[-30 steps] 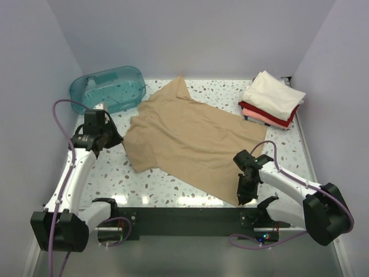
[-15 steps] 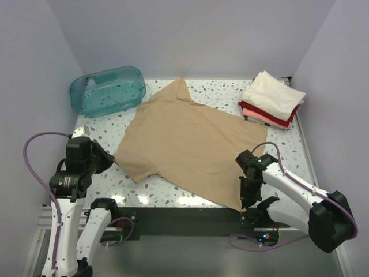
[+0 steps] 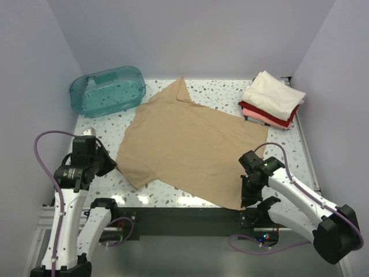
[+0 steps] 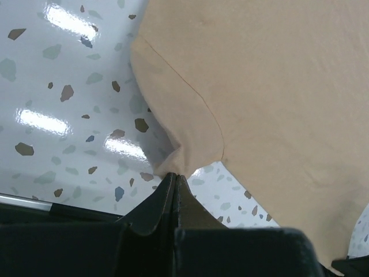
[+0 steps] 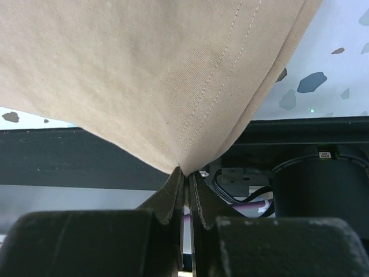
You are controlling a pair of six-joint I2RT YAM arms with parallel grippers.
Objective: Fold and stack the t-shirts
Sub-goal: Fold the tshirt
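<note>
A tan t-shirt (image 3: pixel 190 141) lies spread flat across the middle of the table. My left gripper (image 3: pixel 113 166) is shut on its near left sleeve corner; in the left wrist view that gripper (image 4: pixel 176 175) pinches a peak of tan cloth (image 4: pixel 259 86). My right gripper (image 3: pixel 247 199) is shut on the near right hem corner, over the table's front edge. The right wrist view shows this gripper (image 5: pixel 185 172) with stitched hem (image 5: pixel 150 69) drawn tight out of it. More t-shirts, cream-white over red and pink, sit folded in a stack (image 3: pixel 272 99) at the back right.
A translucent teal tub (image 3: pixel 107 89) stands at the back left. The black base rail (image 3: pixel 179 219) runs along the near edge between the arm bases. Walls close in the speckled table (image 3: pixel 109 133) on three sides.
My left gripper has pulled the sleeve corner toward the near left edge. My right gripper has held the hem corner at the front edge, and most of the shirt has stayed in place.
</note>
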